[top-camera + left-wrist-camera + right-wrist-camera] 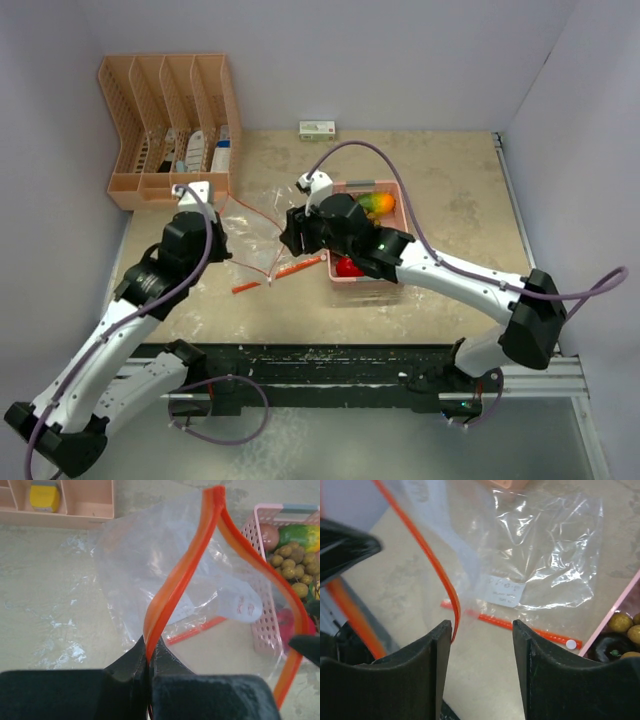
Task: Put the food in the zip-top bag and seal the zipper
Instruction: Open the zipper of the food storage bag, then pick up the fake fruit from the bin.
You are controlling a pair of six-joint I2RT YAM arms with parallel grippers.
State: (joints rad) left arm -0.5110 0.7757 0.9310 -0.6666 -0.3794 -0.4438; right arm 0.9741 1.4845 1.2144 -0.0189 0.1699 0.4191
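Observation:
A clear zip-top bag (145, 555) with an orange zipper rim (187, 565) is held up, its mouth spread in a loop. My left gripper (148, 660) is shut on the rim's left side; it is also in the top view (222, 250). My right gripper (481, 627) is open at the mouth's other side, and the rim (451, 597) touches its left finger. The food lies in the pink basket (392, 186): mango (302, 535), tan balls (292, 562), brown ball (269, 535), and red apple (348, 266). A dark ball (605, 647) shows in the right wrist view.
A second clear bag (545, 555) lies flat on the table under the held one, its orange zipper (520, 626) toward the front. An orange organiser rack (170, 120) stands at the back left. A small box (318, 129) lies by the back wall.

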